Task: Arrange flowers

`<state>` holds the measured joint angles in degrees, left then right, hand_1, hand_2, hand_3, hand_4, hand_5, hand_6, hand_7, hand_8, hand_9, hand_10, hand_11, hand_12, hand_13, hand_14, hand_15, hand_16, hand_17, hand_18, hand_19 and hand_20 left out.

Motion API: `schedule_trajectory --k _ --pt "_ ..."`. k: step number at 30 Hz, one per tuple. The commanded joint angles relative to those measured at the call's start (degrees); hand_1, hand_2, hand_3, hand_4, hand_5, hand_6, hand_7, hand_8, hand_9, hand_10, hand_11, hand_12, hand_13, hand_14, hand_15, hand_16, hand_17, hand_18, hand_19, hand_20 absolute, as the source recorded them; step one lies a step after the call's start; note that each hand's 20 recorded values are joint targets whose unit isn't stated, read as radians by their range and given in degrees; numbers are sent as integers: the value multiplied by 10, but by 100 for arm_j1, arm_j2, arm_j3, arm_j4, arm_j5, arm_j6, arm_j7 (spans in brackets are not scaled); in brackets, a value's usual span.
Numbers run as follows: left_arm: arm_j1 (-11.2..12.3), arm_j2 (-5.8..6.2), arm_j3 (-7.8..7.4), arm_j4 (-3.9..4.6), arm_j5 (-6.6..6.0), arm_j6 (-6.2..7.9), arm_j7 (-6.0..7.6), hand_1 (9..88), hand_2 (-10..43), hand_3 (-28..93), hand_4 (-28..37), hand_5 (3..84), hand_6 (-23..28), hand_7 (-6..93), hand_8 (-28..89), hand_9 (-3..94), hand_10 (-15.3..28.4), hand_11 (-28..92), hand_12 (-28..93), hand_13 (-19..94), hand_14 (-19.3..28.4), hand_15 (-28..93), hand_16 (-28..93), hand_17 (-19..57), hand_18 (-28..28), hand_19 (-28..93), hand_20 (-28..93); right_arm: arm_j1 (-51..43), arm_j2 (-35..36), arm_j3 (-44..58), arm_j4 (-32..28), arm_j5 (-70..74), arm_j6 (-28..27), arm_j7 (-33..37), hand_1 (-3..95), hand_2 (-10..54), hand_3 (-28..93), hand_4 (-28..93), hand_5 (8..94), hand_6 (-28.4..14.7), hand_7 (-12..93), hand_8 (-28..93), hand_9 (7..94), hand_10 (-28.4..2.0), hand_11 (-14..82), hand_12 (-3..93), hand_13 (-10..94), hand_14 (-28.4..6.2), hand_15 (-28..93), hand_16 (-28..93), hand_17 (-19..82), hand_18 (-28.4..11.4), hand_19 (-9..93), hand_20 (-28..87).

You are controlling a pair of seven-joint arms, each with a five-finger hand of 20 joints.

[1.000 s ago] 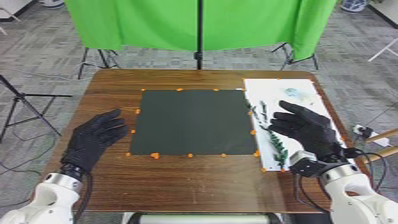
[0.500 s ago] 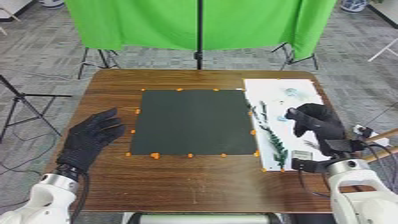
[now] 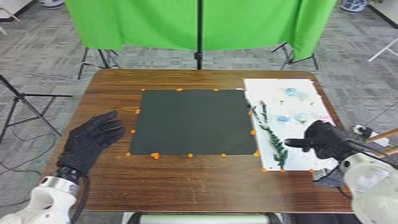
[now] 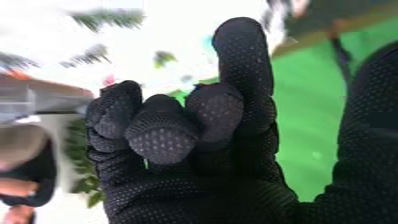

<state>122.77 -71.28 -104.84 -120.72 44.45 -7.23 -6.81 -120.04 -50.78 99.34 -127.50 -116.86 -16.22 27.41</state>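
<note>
My left hand point(image 3: 94, 135) is held off the left of the dark square mat point(image 3: 191, 122), its fingers loosely bent and empty. Over the lower right edge of the white sheet point(image 3: 266, 87) is my right hand point(image 3: 324, 142), mostly closed and holding nothing. In the right wrist view my right hand point(image 4: 200, 185) has one finger straight, others bent, and the thumb spread. On the sheet lie a long green leafy stem point(image 3: 277, 147), a thinner stem point(image 3: 264, 112), a blue flower point(image 3: 291, 92), another blue flower point(image 3: 283, 119) and a pale flower point(image 3: 302, 117). Blurred green sprigs point(image 4: 111, 19) show beyond my fingers.
Orange marks point(image 3: 155, 156) run around the mat on the brown wooden table point(image 3: 200, 185). A green cloth point(image 3: 147, 25) hangs behind the table. Black stands point(image 3: 35, 95) and cables are on the floor at the left.
My right hand has moved from above the flowers toward the sheet's near right edge, and its wrist has turned. More flowers are uncovered. My left hand has barely shifted.
</note>
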Motion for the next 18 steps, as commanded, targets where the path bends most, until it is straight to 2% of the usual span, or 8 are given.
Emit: schedule_trajectory --k 1,4,7,13,18 --pt "38 13 -9 37 0 -30 -92 256 64 761 -276 360 65 319 -157 322 158 400 136 264 178 558 -70 -58 234 621 31 -57 -129 -204 122 -71 -225 -1 307 -95 482 -283 755 -3 583 -181 809 -124 629 386 734 -133 791 365 388 -227 932 424" --pt "-9 40 14 52 -8 35 -67 255 63 762 -275 359 65 320 -157 322 157 400 136 263 177 558 -70 -58 234 621 30 -40 -108 -366 185 -184 -259 59 297 -95 512 -283 745 -3 583 -183 804 -125 627 385 729 -133 790 362 384 -227 932 416" --pt "-97 43 47 86 1 -40 -101 255 63 762 -276 359 64 320 -157 322 158 400 136 263 177 557 -70 -58 234 621 30 -18 -104 -505 244 -201 -294 161 300 -95 515 -283 742 -1 584 -186 801 -123 627 384 726 -132 790 359 381 -225 932 410" --pt "-33 43 49 70 -11 -37 -109 255 64 762 -275 359 64 320 -157 322 157 401 136 263 177 558 -70 -58 233 620 30 297 -2 -944 478 -428 -307 386 287 -91 527 -283 738 -1 582 -190 799 -122 626 381 726 -133 790 354 380 -226 932 404" --pt "-81 49 68 83 6 -59 -93 255 63 762 -275 360 65 319 -157 322 157 400 136 263 177 557 -70 -58 233 620 30 488 124 -1162 643 -698 -359 537 269 -90 539 -283 737 -1 579 -191 798 -123 625 380 725 -132 791 351 380 -226 932 403"
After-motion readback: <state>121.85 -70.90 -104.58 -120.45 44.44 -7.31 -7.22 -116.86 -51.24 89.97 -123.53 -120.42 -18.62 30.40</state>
